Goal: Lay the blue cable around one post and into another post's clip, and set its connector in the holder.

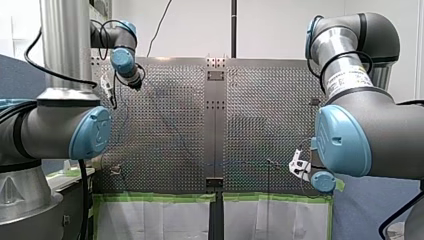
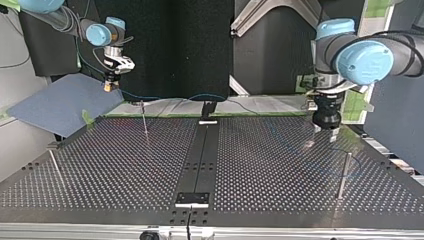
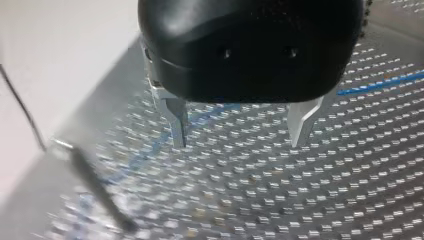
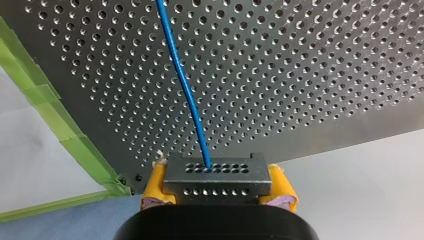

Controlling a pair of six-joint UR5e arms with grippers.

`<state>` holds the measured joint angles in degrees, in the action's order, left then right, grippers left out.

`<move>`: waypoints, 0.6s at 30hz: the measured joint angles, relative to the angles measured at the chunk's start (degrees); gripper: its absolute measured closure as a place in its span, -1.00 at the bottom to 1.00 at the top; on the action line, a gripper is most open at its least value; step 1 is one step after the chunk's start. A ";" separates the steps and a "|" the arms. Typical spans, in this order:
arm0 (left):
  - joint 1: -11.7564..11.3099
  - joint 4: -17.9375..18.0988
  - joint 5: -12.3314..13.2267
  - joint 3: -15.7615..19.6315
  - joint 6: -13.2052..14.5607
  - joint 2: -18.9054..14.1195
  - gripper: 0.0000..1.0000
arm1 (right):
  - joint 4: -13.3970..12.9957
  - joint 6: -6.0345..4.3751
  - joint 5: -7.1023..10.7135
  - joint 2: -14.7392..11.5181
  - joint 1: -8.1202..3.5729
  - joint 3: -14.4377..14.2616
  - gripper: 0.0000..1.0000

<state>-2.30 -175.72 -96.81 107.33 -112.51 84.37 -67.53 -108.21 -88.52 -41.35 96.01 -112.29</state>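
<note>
**A:** Quick check: what is our right end effector [image 4: 217, 187] doing?

**B:** It's pinching the connector [image 4: 217, 172]. That's the little grey block with rows of holes, and it sits squeezed between the yellow pads [image 4: 156, 182]. The blue cable [image 4: 186, 90] comes out of the connector's face and runs straight ahead of the end effector, out over the perforated surface [image 4: 300, 75]. We're close to the surface's edge here. There's a strip of green tape [image 4: 45, 107] off to one side of the end effector, and pale background past the rim on the other side.

**A:** Nice. And our left one?

**B:** Our left end effector [image 3: 239, 127] is the black one. Its metal fingers [image 3: 176, 120] are spread wide apart, and it hangs just above the surface. The cable lies on the holes beyond the fingertips. It slants past one finger toward a thin dark post [image 3: 97, 192] that stands off to that finger's outer side. The post is blurry, so we can't tell whether the cable touches it or just passes beside it.
</note>
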 joint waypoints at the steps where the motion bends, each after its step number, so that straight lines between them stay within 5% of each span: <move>1: -0.01 -0.52 -0.48 -0.48 0.48 -0.49 -1.00 | 0.03 0.00 0.00 0.00 0.00 -0.01 1.00; 18: 0.48 -9.57 -9.52 -8.56 5.39 -9.54 -1.00 | 0.11 -0.07 0.00 -0.01 0.01 0.00 1.00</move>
<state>-1.82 -185.29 -106.33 98.77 -107.11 74.83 -67.42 -108.28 -88.52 -41.36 96.02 -112.29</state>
